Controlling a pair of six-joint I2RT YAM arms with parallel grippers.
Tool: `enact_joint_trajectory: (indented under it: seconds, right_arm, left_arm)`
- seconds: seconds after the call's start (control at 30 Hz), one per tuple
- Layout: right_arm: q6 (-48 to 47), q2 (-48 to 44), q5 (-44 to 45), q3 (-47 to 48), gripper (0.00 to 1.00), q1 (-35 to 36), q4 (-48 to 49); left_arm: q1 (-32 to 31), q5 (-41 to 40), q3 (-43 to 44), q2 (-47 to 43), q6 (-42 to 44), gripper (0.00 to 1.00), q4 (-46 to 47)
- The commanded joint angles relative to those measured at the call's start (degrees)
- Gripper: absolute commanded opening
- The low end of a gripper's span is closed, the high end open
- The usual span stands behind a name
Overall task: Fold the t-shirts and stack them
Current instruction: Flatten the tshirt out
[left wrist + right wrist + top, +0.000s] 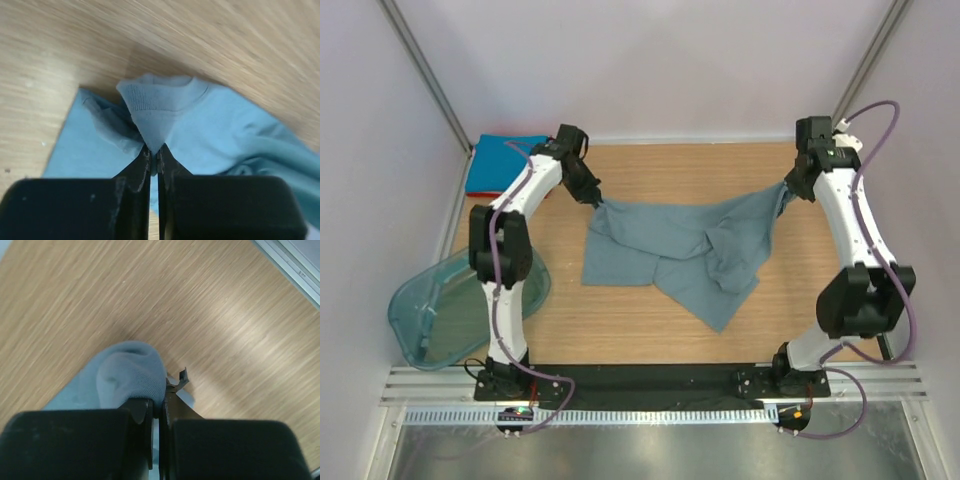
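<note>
Left pincer (pixel 595 200) was clamped shut on the grey-blue t-shirt (pixel 670 255). On my left wrist feed both fingers (pixel 140 170) pinched a peak of cloth, with the ribbed collar (pixel 160 95) just past the tips. Right pincer (pixel 788 190) was shut too, holding a corner of the same shirt. On the right wrist feed a rounded wad of that cloth (pixel 125 372) bulged out just ahead of the tips, touching them.

From overhead I saw the shirt strung between the two pincers. Its top edge ran from one to the other, both held ends were raised, and the middle sagged. The rest lay rumpled and creased on the table (pixel 650 345), trailing from the pincers toward the arm bases.

Blue folded tee (pixel 505 160) sat behind and outboard of the left pincer, near it but not touching, in the far left corner. Red tee (pixel 480 192) showed as a thin edge under the blue one. Teal tub (pixel 430 310) sat well apart from the left pincer, back beside that arm's base and hanging off the table's left edge.
</note>
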Motion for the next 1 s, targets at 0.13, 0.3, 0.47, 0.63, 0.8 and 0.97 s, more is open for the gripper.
enact_joint_trajectory:
  seconds: [0.13, 0.3, 0.47, 0.63, 0.8, 0.97]
  right_arm:
    - [-2.80, 16.03, -1.42, 12.89, 0.31, -8.36, -5.00]
    - [0.00, 18.69, -6.95, 14.50, 0.45, -8.36, -13.48]
    - [4.06, 13.33, -15.83, 6.67, 0.45, -5.13, -13.40]
    - [1.59, 10.52, -15.48, 2.20, 0.46, 6.21, -14.90]
    - [4.76, 7.61, -21.54, -7.66, 0.43, 11.58, -10.93]
    - [3.44, 5.07, -17.60, -9.84, 0.41, 16.86, -12.70]
  left_arm:
    - [4.52, 2.63, 27.84, 15.53, 10.79, 0.48, -12.28]
    - [2.15, -0.72, 10.95, 2.30, 14.84, 0.51, -9.24]
    - [-6.27, 4.63, -8.94, -10.47, 18.26, 0.50, -4.84]
    - [-14.90, 0.42, -13.87, -12.58, 21.35, 0.50, -9.32]
    - [-15.17, 6.39, -22.12, -15.31, 19.77, 0.50, -4.23]
    - [-15.17, 3.24, -24.16, -15.31, 20.47, 0.52, -5.44]
